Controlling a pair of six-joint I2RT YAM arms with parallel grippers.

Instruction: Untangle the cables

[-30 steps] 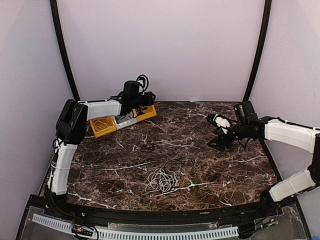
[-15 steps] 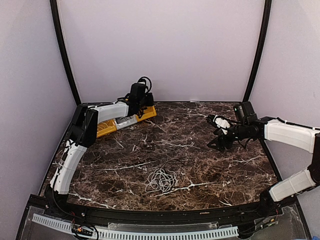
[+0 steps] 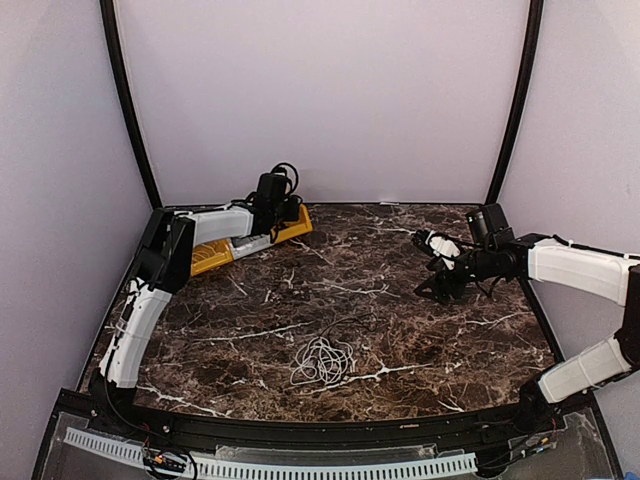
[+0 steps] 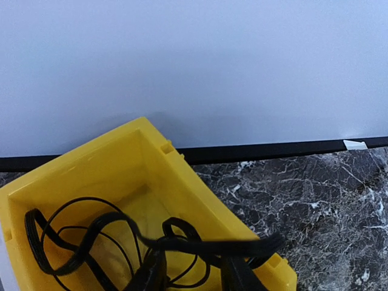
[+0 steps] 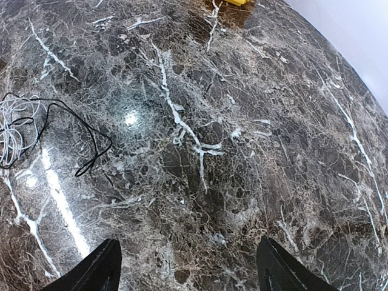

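Note:
A palm-sized tangle of white and grey cables (image 3: 322, 362) lies on the marble table near the front middle, and a black cable (image 5: 91, 145) loops out of it. The tangle's edge shows at the left of the right wrist view (image 5: 12, 130). Another black cable (image 4: 91, 236) lies coiled in the yellow bin (image 4: 182, 176). My left gripper (image 4: 194, 257) hangs over that bin (image 3: 207, 257); its fingers (image 4: 151, 270) stand apart, and a blurred stretch of the black cable crosses their tips. My right gripper (image 5: 188, 254) is open and empty above bare marble at the right (image 3: 428, 265).
The yellow bin sits at the table's back left corner against the pale wall. A black rim (image 4: 273, 148) marks the table's back edge. Curved black posts (image 3: 125, 100) rise at both back corners.
My left arm has come down lower over the yellow bin and its jaws have narrowed. The right arm and the tangle have not moved.

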